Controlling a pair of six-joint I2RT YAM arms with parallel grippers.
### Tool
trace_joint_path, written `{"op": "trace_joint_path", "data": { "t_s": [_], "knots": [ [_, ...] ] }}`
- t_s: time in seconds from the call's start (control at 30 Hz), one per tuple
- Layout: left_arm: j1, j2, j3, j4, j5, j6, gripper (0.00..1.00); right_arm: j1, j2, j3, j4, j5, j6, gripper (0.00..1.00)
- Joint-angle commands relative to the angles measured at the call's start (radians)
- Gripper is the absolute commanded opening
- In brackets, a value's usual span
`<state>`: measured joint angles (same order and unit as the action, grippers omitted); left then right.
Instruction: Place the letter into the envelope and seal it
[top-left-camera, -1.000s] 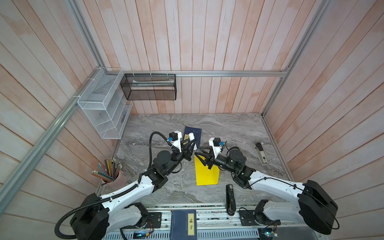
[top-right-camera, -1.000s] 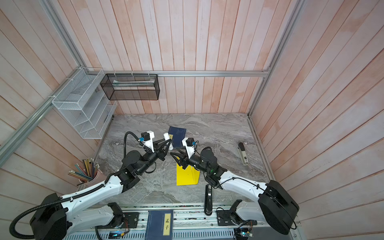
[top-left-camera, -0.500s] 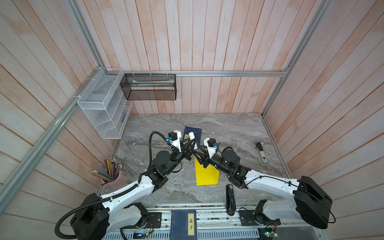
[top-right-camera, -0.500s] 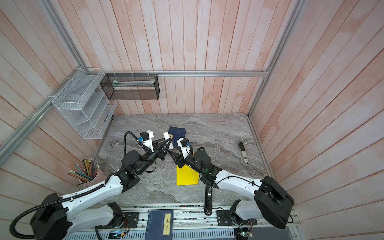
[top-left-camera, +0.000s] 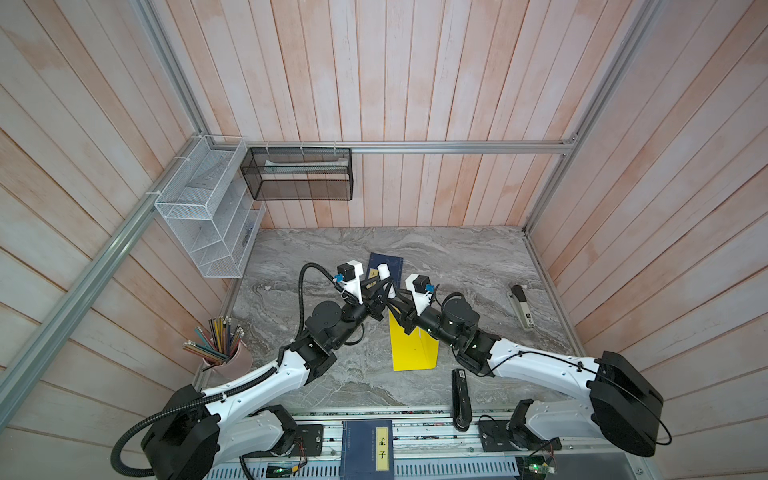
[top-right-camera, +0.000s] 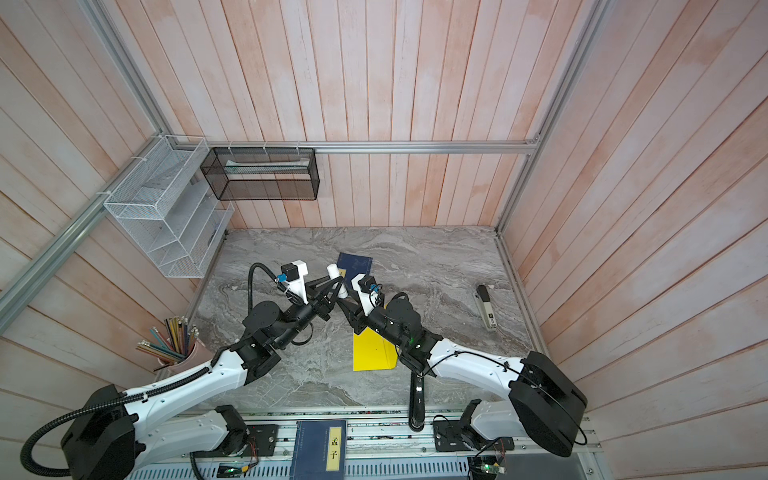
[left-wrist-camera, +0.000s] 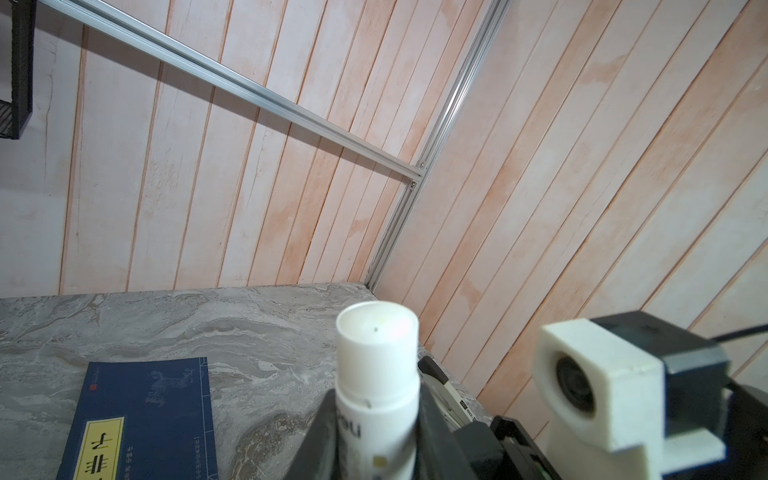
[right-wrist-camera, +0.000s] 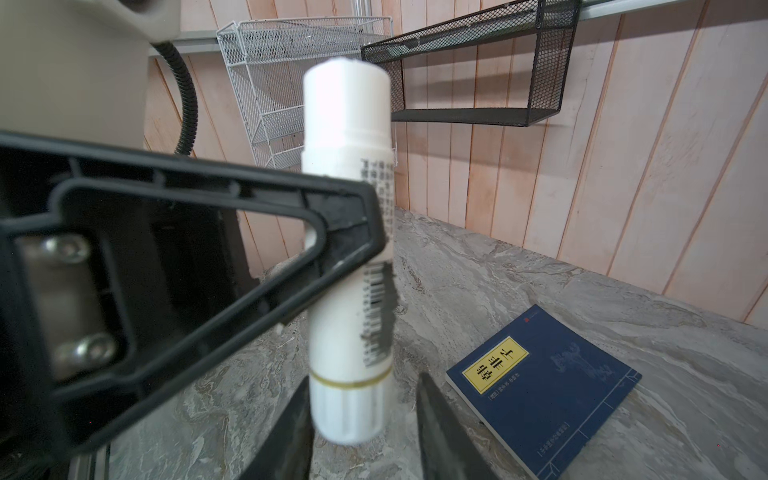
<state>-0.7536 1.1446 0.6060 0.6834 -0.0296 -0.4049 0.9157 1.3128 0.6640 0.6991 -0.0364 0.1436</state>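
Note:
The yellow envelope lies flat on the marble table, partly under my right arm. The letter is out of view. My left gripper is shut on a white glue stick and holds it upright above the table, cap on. My right gripper straddles the stick's lower end. Its jaws are open: one finger lies against the stick, and a gap shows at the other.
A dark blue book with a yellow label lies just beyond the grippers. A stapler lies at the right and a black bar at the front edge. A pencil cup stands at the left. Wire racks hang on the walls.
My right gripper has moved left to the held glue stick, and its jaws have narrowed around the stick's lower end. The left arm has stayed still.

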Motion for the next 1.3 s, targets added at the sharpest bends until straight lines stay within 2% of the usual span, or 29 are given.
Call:
{"op": "trace_joint_path", "data": {
  "t_s": [0.0, 0.13, 0.3, 0.93, 1.17, 1.27],
  "knots": [
    [0.004, 0.012, 0.017, 0.052, 0.015, -0.003, 0.0, 0.005, 0.011, 0.036, -0.004, -0.004, -0.012, 0.37],
    [0.004, 0.014, 0.012, 0.051, 0.017, -0.008, 0.0, 0.005, 0.011, 0.04, -0.003, -0.004, -0.013, 0.34],
    [0.004, 0.017, 0.009, 0.046, 0.019, -0.009, 0.0, 0.005, 0.01, 0.046, -0.006, 0.004, -0.02, 0.39],
    [0.005, 0.031, 0.017, 0.007, 0.031, -0.008, 0.0, 0.005, -0.001, 0.062, -0.061, -0.018, -0.074, 0.15],
    [0.032, 0.011, 0.006, -0.03, 0.097, -0.01, 0.0, 0.0, -0.019, 0.057, -0.067, -0.09, -0.071, 0.11],
    [0.072, -0.002, -0.005, -0.033, 0.188, -0.033, 0.0, -0.016, -0.033, 0.039, -0.034, -0.167, -0.027, 0.09]
  ]
}}
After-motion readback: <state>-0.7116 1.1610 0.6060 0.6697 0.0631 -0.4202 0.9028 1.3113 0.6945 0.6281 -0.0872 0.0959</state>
